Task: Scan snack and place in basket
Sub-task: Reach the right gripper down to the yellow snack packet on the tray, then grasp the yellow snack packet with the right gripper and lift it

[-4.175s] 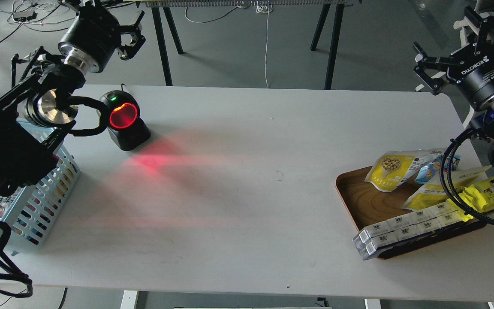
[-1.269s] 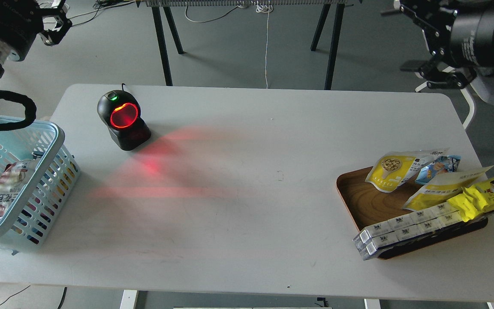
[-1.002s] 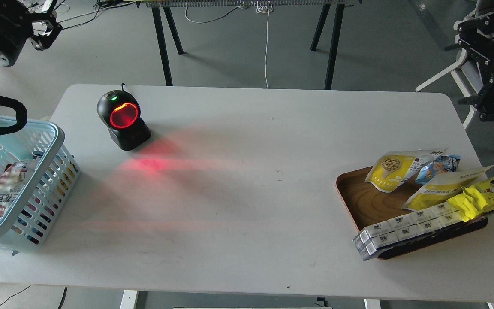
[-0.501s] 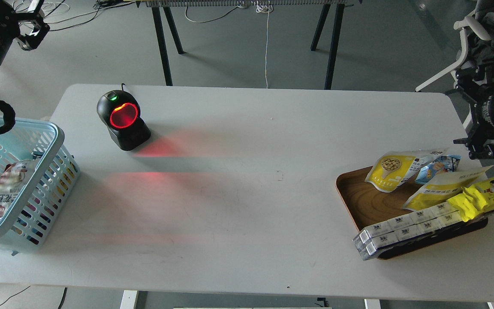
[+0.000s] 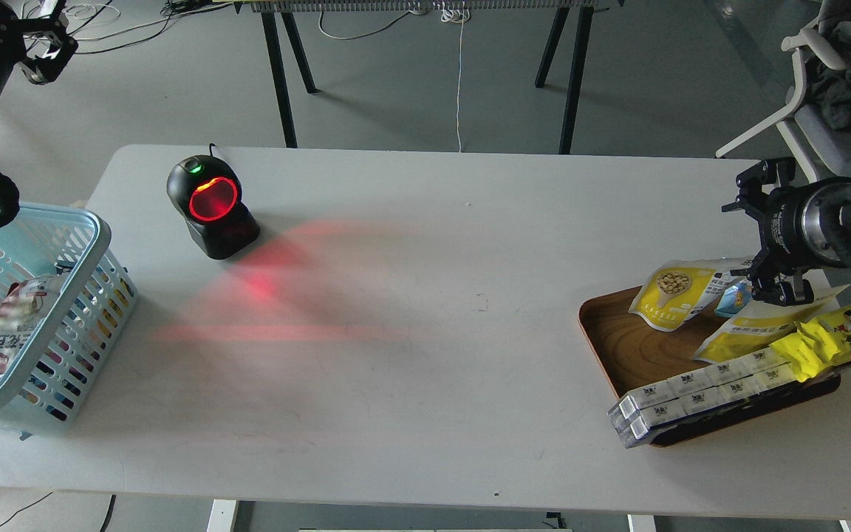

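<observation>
At far left the left hand (image 5: 45, 48) is raised clear of the worktop (image 5: 425, 355), upper corner of view; its fingers appear spread, holding nothing. Below it the basket (image 5: 97, 244) stands at the worktop's left edge with some packets already inside. The scanner (image 5: 211, 207) stands just right of it, window lit red, its beam cast across the worktop. At right, the snack (image 5: 671, 294) lies propped on the far rim of the wooden tray (image 5: 617, 340), among other packets and white boxes (image 5: 699, 391). The right hand (image 5: 754, 236) hovers beside the snack's upper right, fingers parted, gripping nothing. Judgement: the pick-up step is in hand. The next move calls for closing on the pouch alone, clear of the small blue packet (image 5: 734, 294) touching it.
</observation>
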`<state>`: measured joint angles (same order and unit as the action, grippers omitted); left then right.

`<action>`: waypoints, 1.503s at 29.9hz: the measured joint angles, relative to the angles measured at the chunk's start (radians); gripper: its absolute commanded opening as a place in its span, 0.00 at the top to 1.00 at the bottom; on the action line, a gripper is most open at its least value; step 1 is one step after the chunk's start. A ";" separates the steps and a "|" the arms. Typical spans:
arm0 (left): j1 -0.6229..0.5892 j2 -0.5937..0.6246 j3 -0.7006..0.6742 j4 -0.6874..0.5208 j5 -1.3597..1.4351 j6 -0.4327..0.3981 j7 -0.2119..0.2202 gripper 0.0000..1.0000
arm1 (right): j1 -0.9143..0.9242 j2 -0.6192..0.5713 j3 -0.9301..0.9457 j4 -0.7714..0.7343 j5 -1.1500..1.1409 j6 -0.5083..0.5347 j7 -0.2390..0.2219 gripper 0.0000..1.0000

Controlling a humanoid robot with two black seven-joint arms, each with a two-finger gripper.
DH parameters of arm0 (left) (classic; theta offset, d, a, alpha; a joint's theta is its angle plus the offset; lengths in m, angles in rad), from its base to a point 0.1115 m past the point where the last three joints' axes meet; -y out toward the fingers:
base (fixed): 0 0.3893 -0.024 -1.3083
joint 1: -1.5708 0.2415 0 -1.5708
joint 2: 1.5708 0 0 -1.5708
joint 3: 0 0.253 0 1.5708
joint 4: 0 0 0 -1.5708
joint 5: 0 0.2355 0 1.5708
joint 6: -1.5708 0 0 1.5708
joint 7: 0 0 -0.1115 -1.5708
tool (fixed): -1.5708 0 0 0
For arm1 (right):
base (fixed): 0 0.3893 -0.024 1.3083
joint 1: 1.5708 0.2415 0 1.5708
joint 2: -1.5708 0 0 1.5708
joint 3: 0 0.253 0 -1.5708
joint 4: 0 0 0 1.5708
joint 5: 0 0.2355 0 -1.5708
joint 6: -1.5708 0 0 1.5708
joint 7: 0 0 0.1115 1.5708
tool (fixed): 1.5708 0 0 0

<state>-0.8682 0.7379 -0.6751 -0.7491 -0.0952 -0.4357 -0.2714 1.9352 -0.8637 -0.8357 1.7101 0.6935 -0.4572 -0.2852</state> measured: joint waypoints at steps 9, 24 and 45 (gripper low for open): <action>0.001 -0.001 0.000 0.000 0.000 0.001 0.000 0.00 | -0.050 0.001 0.001 -0.021 -0.006 -0.006 0.000 0.55; 0.007 0.000 0.001 0.000 0.000 0.000 0.000 0.00 | -0.185 0.004 0.114 -0.049 -0.009 -0.031 0.000 1.00; 0.014 -0.003 0.002 0.005 0.000 0.002 0.000 0.00 | -0.178 -0.058 0.232 -0.048 -0.023 -0.032 -0.003 1.00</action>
<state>-0.8539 0.7353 -0.6734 -0.7438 -0.0952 -0.4341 -0.2714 1.7571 -0.9222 -0.6033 1.6626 0.6706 -0.4888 -0.2885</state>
